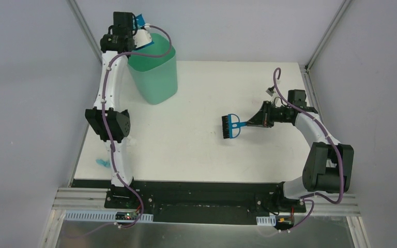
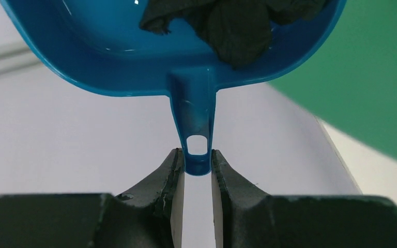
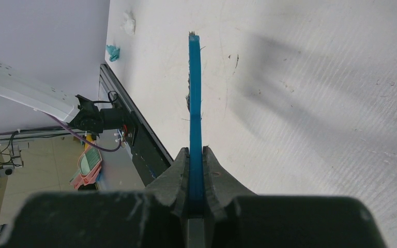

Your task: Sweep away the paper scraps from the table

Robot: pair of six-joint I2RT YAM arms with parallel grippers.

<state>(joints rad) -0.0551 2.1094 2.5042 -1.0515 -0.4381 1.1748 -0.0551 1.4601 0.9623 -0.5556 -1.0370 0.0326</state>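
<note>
My left gripper (image 1: 130,30) is raised over the mint-green bin (image 1: 155,72), shut on the handle of the blue dustpan (image 2: 197,150). The dustpan (image 1: 142,21) is tilted, and dark paper scraps (image 2: 232,28) lie in its scoop. My right gripper (image 1: 256,122) is shut on the handle of the blue hand brush (image 1: 231,126), which is over the middle right of the white table (image 1: 196,155). In the right wrist view the jaws (image 3: 195,152) clamp the brush handle (image 3: 194,93). A light blue scrap (image 1: 102,163) lies at the table's near left edge. The right wrist view shows it (image 3: 113,52) beside a white scrap (image 3: 128,23).
The bin stands at the table's far left corner and shows at the right of the left wrist view (image 2: 377,77). Grey walls close in the left, back and right. The table's black front edge (image 1: 196,187) runs between the arm bases.
</note>
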